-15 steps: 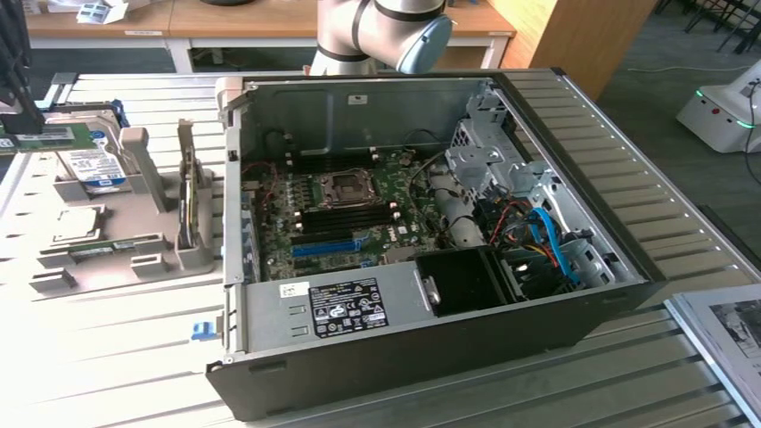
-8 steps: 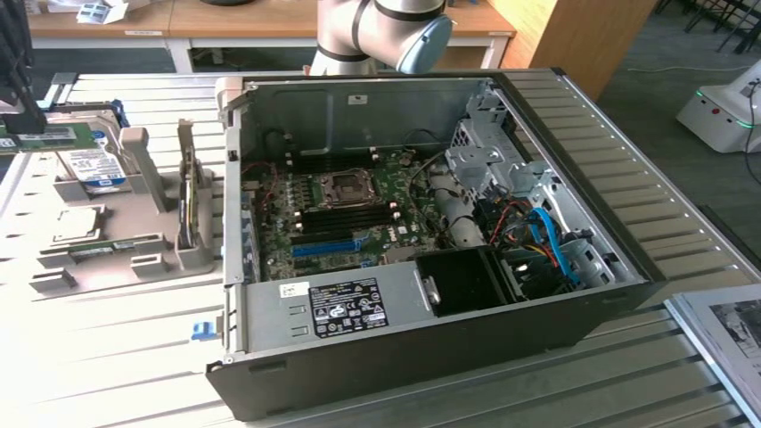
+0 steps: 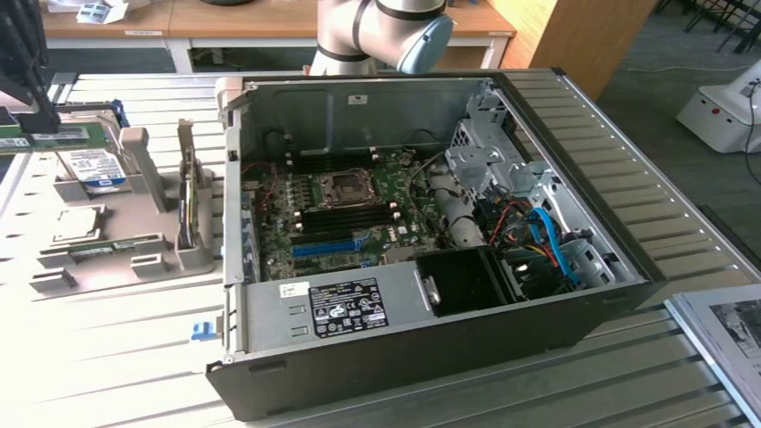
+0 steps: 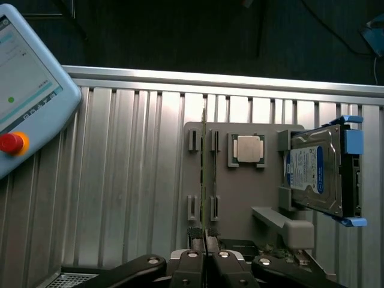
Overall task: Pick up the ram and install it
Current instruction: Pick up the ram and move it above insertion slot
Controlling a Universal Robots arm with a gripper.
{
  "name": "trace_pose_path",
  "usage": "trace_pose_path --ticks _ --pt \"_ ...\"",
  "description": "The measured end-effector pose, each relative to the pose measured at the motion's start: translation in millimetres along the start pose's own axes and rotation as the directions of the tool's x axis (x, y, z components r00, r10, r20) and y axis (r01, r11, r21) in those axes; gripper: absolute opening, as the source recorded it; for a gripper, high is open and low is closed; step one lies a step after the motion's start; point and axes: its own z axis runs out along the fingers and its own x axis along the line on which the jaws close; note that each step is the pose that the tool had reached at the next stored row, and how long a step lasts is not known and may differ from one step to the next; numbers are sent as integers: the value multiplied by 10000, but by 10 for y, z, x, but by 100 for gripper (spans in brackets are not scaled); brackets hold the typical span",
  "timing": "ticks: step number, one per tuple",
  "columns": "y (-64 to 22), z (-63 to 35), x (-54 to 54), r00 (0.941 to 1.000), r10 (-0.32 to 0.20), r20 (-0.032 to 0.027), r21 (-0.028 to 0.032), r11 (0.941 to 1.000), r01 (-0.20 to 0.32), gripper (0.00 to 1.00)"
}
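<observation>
The ram (image 3: 53, 138) is a thin green stick with a white label, held level above the grey parts tray (image 3: 119, 267) at the exterior view's left. My gripper (image 3: 34, 123) is shut on it from above. In the wrist view the ram (image 4: 204, 174) appears edge-on as a thin line running out from between the closed fingertips of my gripper (image 4: 204, 259). It hangs over the tray's (image 4: 240, 198) narrow slot holders. The open computer case (image 3: 618, 267) lies to the exterior view's right, with its motherboard (image 3: 345, 223) exposed and apart from the ram.
On the tray sit a blue-labelled hard drive (image 4: 315, 174), a square silver processor chip (image 4: 249, 149) and what looks like another green stick (image 3: 113, 247). A teach pendant (image 4: 24, 96) with a red button lies on the ribbed metal table. The arm's base (image 3: 380, 36) stands behind the case.
</observation>
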Motion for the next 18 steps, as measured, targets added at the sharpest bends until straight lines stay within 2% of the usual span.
trace_pose_path --ticks 18 --pt "-221 -21 7 10000 0 -1 -1 10000 0 11"
